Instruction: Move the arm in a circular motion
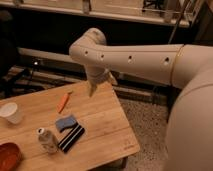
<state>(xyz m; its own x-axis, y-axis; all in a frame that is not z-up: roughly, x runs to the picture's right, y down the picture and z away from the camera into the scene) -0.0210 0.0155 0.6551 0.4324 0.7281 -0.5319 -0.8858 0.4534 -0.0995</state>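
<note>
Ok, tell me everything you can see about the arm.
The arm is thick, smooth and cream-white, looking like moulded plastic, with small dark holes in a row. A bulky rounded segment fills the view's right side. From it a long segment runs level leftward to a rounded joint, then bends down into the tapered gripper. The gripper hangs over the far edge of the table, pointing down, and seems to touch nothing.

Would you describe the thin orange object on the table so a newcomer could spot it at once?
Find the wooden table; the arm holds its gripper over the far edge. Just left of it in the picture lies the thin orange object, flat on the wood. It alone is slender and stick-like, unlike the squarish blue pad nearby.
</note>
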